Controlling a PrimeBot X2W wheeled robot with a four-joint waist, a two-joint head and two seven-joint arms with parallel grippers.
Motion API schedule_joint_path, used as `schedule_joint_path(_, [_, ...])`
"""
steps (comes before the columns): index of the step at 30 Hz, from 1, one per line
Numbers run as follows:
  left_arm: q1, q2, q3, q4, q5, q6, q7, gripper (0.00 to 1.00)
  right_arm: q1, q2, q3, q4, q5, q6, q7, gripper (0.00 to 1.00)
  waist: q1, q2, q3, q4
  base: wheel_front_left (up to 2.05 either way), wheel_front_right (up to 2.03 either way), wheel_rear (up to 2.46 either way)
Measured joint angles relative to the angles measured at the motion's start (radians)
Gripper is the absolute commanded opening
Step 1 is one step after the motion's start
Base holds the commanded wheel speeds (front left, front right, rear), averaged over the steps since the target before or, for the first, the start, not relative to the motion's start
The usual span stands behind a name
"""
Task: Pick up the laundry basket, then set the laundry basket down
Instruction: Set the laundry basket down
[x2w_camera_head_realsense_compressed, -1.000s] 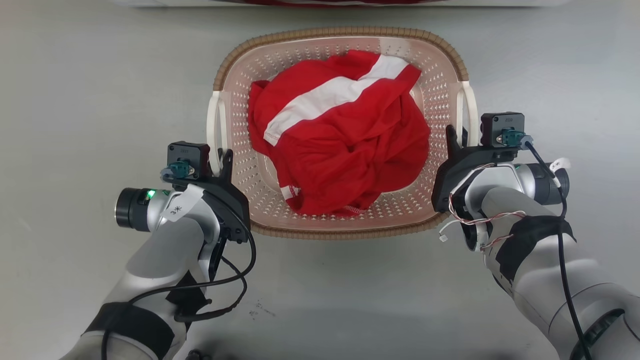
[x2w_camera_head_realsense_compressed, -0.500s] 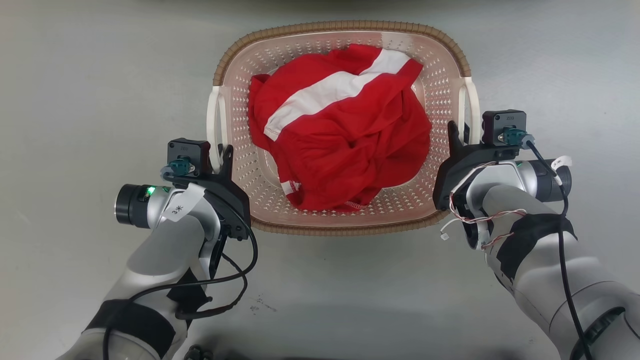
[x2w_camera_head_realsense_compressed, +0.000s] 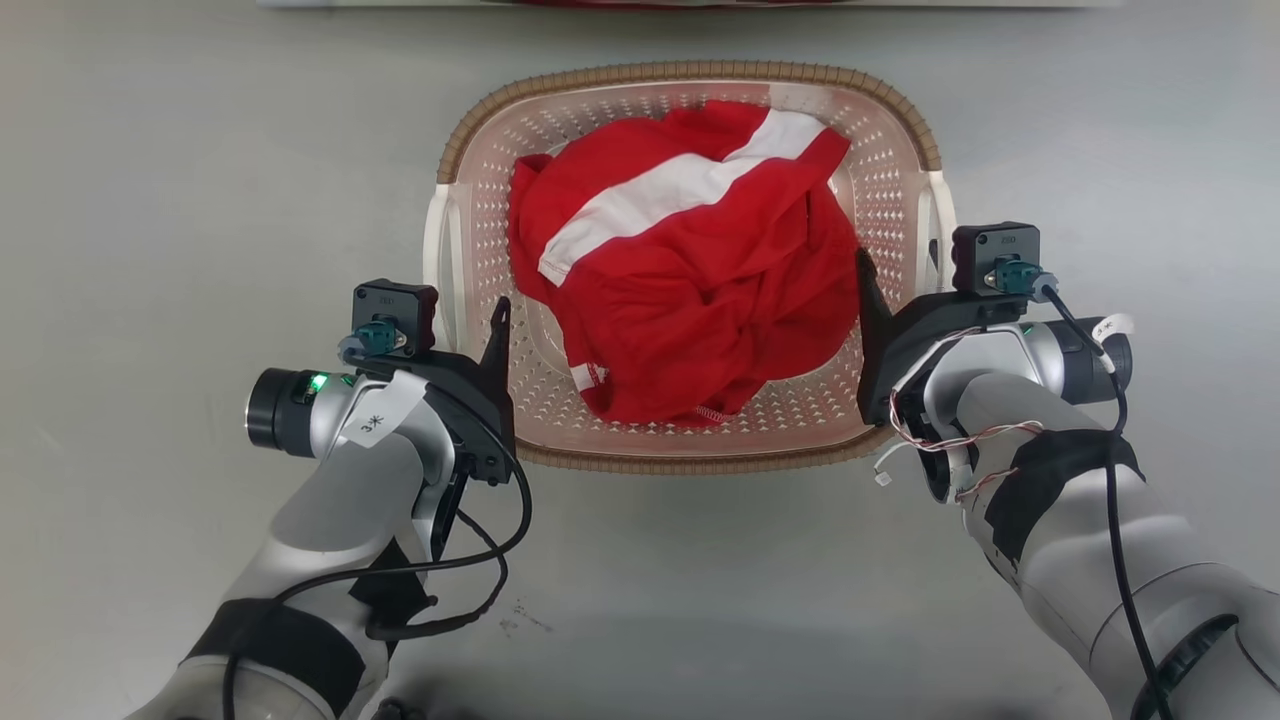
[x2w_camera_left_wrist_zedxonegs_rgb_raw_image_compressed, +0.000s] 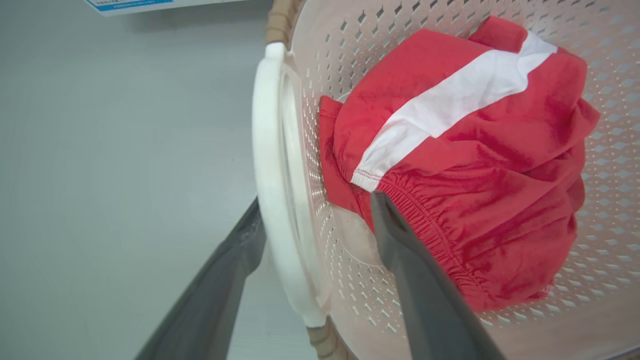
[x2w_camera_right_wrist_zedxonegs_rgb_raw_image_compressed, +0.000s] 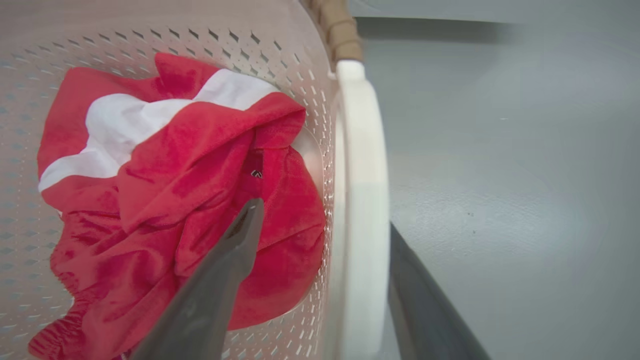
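Change vs. half a sec ago: both claws have spread. Then, each inner finger lay tight by its handle. Now the L gripper (x2w_camera_left_wrist_zedxonegs_rgb_raw_image_compressed: 316, 202) inner finger (x2w_camera_head_realsense_compressed: 499, 325) sits well inside the basket (x2w_camera_head_realsense_compressed: 690, 72) wall, over the perforated side. The R gripper (x2w_camera_right_wrist_zedxonegs_rgb_raw_image_compressed: 324, 215) inner finger (x2w_camera_head_realsense_compressed: 864, 285) sits likewise, at the edge of the red cloth (x2w_camera_head_realsense_compressed: 700, 300).

Wrist views agree. Each claw is apart and straddles a handle, one finger inside the basket and one outside. L handle (x2w_camera_left_wrist_zedxonegs_rgb_raw_image_compressed: 267, 150) and R handle (x2w_camera_right_wrist_zedxonegs_rgb_raw_image_compressed: 362, 175) lie in the gaps. Inner fingers are off the plastic; can't tell if the outer ones touch.

Basket looks to rest on the grey floor (x2w_camera_head_realsense_compressed: 200, 200), between the two claws and directly ahead of the robot, w/ the cloth heaped in its middle.

Meaning, prob.: basket is down and grip is let go, so set-down is all but done. Arms need only back out w/o snagging the handles or cloth.

Writing:
- Paper tag (x2w_camera_head_realsense_compressed: 375, 420) on the L wrist, by the basket's near-L corner: reads approx "3*".
- Print on the black cam boxes: too small to read.
- Small dark logo patch (x2w_camera_right_wrist_zedxonegs_rgb_raw_image_compressed: 256, 173) on the cloth: not legible.
- Blue-white sticker (x2w_camera_left_wrist_zedxonegs_rgb_raw_image_compressed: 135, 5) beyond the basket's far end: cut off, unreadable.
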Motion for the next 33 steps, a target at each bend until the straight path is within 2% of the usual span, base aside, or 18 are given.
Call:
schedule_joint_path(16, [0.004, 0.006, 0.008, 0.033, 0.000, -0.002, -0.006, 1.00, 0.008, 0.000, -0.010, 0.028, -0.001, 0.002, -0.009, 1.00, 0.0000, 0.0000, -0.117, -0.011, 0.00, 0.00, 0.00])
schedule_joint_path(33, [0.102, 0.012, 0.039, 0.025, -0.003, -0.027, -0.007, 1.00, 0.102, 0.002, -0.035, 0.025, 0.001, 0.045, -0.018, 1.00, -0.0001, -0.0001, -0.339, -0.013, 0.00, 0.00, 0.00])
